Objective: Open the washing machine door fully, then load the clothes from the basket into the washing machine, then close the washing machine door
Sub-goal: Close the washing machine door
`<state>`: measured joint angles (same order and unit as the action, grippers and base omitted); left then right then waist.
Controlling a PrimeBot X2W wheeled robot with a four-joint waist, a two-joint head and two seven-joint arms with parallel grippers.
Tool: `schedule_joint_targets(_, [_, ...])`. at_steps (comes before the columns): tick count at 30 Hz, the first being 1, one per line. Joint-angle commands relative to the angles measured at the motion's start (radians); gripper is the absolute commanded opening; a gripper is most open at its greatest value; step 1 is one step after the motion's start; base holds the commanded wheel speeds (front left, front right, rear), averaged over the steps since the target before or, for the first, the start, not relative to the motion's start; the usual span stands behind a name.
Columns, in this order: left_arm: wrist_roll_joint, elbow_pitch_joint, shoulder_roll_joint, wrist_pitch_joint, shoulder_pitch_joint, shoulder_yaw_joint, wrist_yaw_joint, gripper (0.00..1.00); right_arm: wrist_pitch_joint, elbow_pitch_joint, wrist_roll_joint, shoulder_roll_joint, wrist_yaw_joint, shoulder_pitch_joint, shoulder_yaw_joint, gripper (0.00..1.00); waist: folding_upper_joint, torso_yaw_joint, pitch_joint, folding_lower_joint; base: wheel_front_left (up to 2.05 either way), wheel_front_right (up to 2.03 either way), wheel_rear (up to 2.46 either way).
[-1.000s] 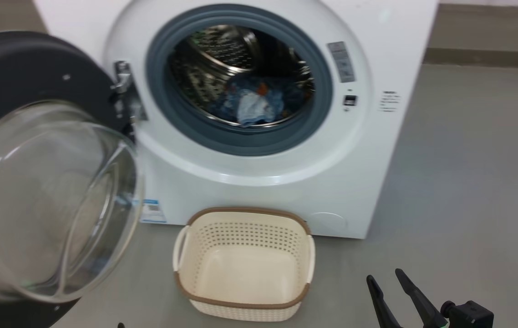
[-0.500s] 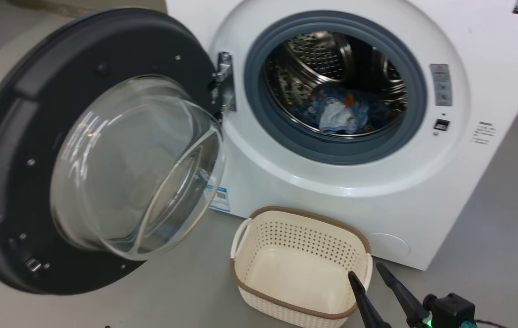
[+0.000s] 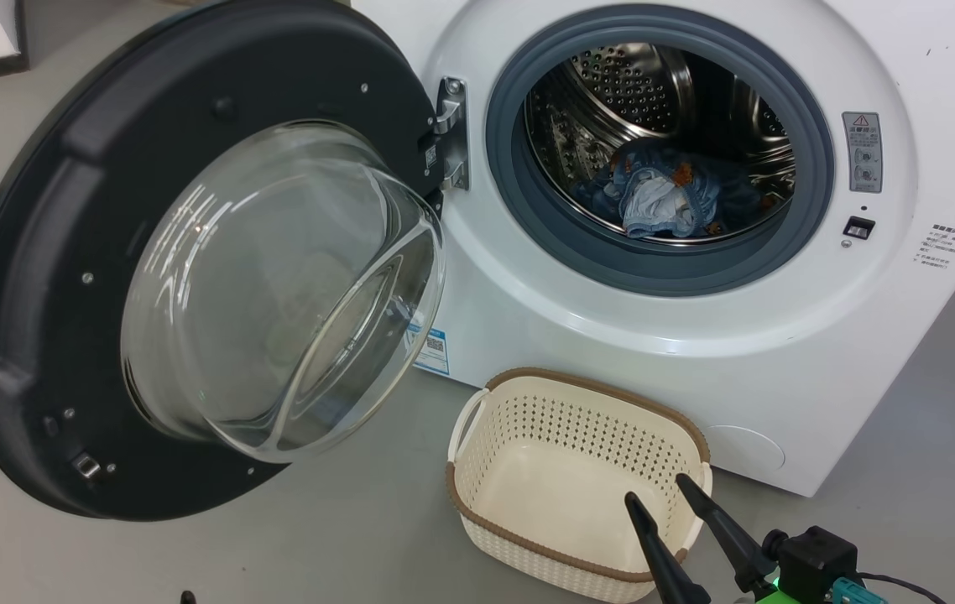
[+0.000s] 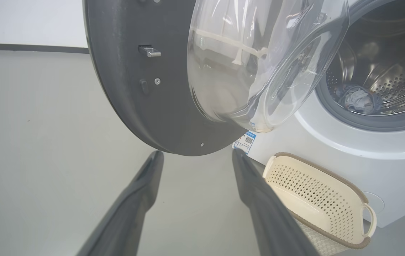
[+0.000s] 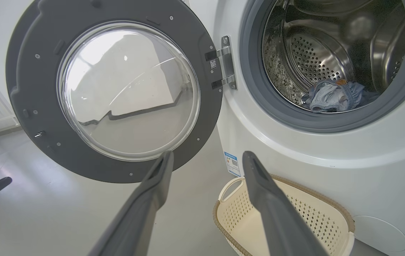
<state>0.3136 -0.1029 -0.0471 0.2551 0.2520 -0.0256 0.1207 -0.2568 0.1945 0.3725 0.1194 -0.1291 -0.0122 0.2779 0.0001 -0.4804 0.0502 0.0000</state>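
The washing machine door stands open at frame left.
My left gripper sits just below its rim, nearer than my right gripper; both spread, empty.

The big white washing machine fills the upper right of the head view. Its round hole has a grey rubber ring and a shiny drum full of little holes. The clothes, blue with a white patch and small orange bits, lie in a heap at the bottom of the drum. The washing machine door hangs wide open at the left, black with a clear glass bowl bulging out. The basket, cream with a brown rim, stands upright and empty at the lower middle, just in front of the machine.
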Motion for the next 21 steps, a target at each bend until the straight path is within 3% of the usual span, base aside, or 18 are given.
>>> schedule_joint_targets(1, [0.004,0.031,-0.003,0.007,-0.012,-0.037,0.012,1.00,-0.005,-0.018,0.014,0.005,-0.002,0.050,0.024,1.00,-0.0001,0.000,-0.001,0.0000,0.00,0.00,0.00])
schedule_joint_targets(3, [0.009,0.031,-0.003,0.007,-0.010,-0.038,0.014,0.30,-0.005,-0.016,0.016,0.004,-0.002,0.052,0.027,1.00,-0.0001,0.000,0.000,0.0000,0.00,0.00,0.00])
schedule_joint_targets(4, [0.012,0.031,-0.003,0.007,-0.009,-0.038,0.015,0.00,-0.005,-0.016,0.016,0.004,-0.002,0.053,0.028,1.00,-0.0001,0.000,0.000,0.0000,0.00,0.00,0.00])
schedule_joint_targets(13, [0.096,0.060,-0.003,0.007,-0.016,-0.083,0.016,0.00,-0.005,-0.018,0.019,0.000,-0.002,0.043,0.027,1.00,-0.0001,0.000,0.000,0.0000,0.00,0.00,0.00])
schedule_joint_targets(17, [0.347,0.073,-0.003,0.007,-0.038,-0.174,0.001,0.00,-0.005,-0.019,0.019,-0.002,-0.002,0.036,0.022,1.00,-0.0001,-0.004,-0.003,0.0000,0.00,0.00,0.00])
schedule_joint_targets(21, [0.501,0.084,-0.003,0.007,-0.075,-0.296,-0.028,0.00,-0.005,-0.019,0.018,-0.004,-0.002,0.034,0.019,1.00,-0.0001,-0.006,-0.006,0.0000,0.00,0.00,0.00])
